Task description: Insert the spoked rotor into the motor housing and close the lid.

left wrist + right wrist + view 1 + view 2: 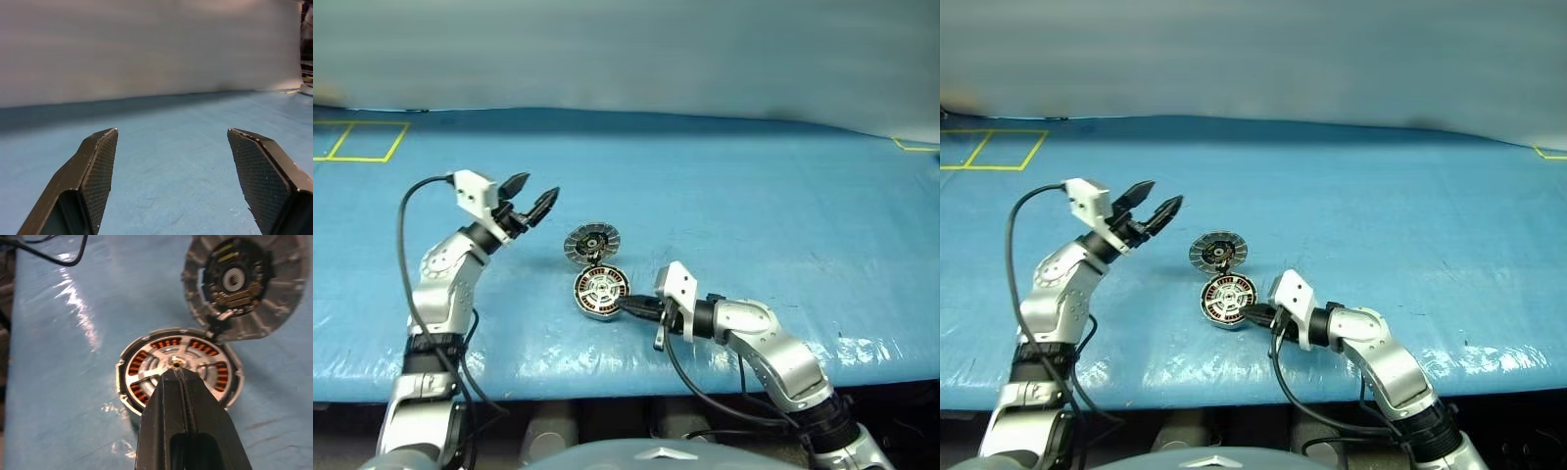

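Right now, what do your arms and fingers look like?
Both arms are jointed silver-grey metal with rounded segments and black bands. Each wrist carries a small white block, with a black cable looping back along the arm. The left gripper and right gripper each have two black tapered fingers with finely cross-hatched inner faces.

Glossy blue plastic table cover; silvery metal motor housing, copper windings

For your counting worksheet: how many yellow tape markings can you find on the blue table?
2: one yellow tape rectangle at the table's far left corner, one yellow tape corner at its far right edge. Others may lie outside the picture.
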### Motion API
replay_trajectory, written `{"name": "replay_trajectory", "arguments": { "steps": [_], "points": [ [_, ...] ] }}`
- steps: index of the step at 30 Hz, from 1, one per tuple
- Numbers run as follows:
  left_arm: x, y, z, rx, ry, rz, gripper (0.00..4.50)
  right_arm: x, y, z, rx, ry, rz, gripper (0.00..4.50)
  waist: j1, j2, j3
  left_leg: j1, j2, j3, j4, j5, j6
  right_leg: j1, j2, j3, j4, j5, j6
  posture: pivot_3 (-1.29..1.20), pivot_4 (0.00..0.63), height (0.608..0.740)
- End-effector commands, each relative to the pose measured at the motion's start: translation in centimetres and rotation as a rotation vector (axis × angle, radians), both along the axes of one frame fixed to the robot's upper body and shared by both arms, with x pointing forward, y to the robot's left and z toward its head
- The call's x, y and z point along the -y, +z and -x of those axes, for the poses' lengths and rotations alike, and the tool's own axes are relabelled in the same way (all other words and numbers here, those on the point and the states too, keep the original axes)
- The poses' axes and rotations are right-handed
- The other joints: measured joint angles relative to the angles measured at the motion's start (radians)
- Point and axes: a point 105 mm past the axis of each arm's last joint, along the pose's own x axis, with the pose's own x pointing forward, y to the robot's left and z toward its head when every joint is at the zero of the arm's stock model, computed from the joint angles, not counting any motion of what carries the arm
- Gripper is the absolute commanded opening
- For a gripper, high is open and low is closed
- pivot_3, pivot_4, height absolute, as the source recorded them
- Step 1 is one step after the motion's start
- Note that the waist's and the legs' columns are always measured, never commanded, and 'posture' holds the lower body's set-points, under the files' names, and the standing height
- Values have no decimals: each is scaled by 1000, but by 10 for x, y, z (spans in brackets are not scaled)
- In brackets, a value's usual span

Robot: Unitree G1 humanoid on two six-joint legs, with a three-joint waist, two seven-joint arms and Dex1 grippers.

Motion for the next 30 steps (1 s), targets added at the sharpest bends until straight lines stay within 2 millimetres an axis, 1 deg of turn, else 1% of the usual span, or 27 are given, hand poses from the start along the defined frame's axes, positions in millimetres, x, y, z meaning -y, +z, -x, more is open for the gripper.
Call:
{"name": "replay_trajectory", "arguments": {
  "steps": [1, 3, 6, 9, 11, 16, 18, 21, 24, 26, 30],
  "points": [
    [20, 3, -1, 9, -114, -30, 3831, 14, 12, 4, 64, -103, -49, 18, 0, 0, 0, 0, 0, 0, 0, 0, 0, 0, 0, 0, 0, 0, 0, 0, 150, 740],
    [25, 2, -5, 2, -119, -34, 3831, 22, 5, 10, 54, -154, -33, 18, -3, 0, 0, 0, 0, 0, -1, 0, 0, 0, 0, 0, 0, -1, 1, 0, 150, 740],
    [32, 2, -6, -8, -160, -31, 3831, 30, -9, 26, 16, -190, -5, 18, -5, 0, 0, 0, 0, -1, -1, 0, 0, -1, 0, 0, 0, -1, 1, 0, 150, 740],
    [34, -3, -7, -33, -180, -53, 3831, 35, -19, 36, 13, -238, 31, 18, -6, 0, 0, 0, 0, 0, -1, 0, 0, 0, 0, 1, 0, -1, 0, 0, 150, 740],
    [38, -8, -4, -40, -207, -88, 3831, 35, -24, 41, 6, -233, 49, 18, -6, 0, 0, 0, 0, 0, 0, 0, 0, 0, 0, 1, 1, -2, -1, 0, 150, 740],
    [61, -18, 26, -33, -375, -178, 3831, 34, -23, 40, 32, -264, 41, 18, -4, 0, 0, 3, 0, -1, 1, 0, 0, 3, 0, 3, 1, -4, -3, 0, 150, 740],
    [69, -29, 41, -36, -436, -241, 3831, 35, -31, 38, 53, -266, 102, 18, -4, 0, 0, 4, 0, -3, 1, 0, 0, 4, -1, 3, 0, -4, -4, 0, 150, 740],
    [75, -39, 56, -49, -464, -258, 3831, 31, -41, 40, 27, -280, 105, 18, -4, 0, 0, 4, 0, -3, 0, 0, 0, 4, -1, 3, 1, -4, -5, 0, 150, 740],
    [79, -43, 64, -54, -466, -250, 3831, 30, -46, 39, -5, -304, 95, 18, -3, 0, 0, 4, 1, -4, 1, 0, 0, 2, 0, 3, 2, -4, -5, 0, 150, 740],
    [79, -43, 65, -45, -447, -246, 3831, 28, -49, 41, -38, -298, 76, 18, -3, 0, 0, 4, 1, -3, 1, 1, 0, 2, -1, 3, 2, -4, -5, 0, 150, 740],
    [80, -42, 67, -32, -425, -239, 3831, 29, -51, 40, -51, -327, 56, 18, -3, 0, 0, 4, 0, -3, 1, 1, 0, 2, -2, 3, 1, -4, -5, 0, 150, 740]
  ]
}}
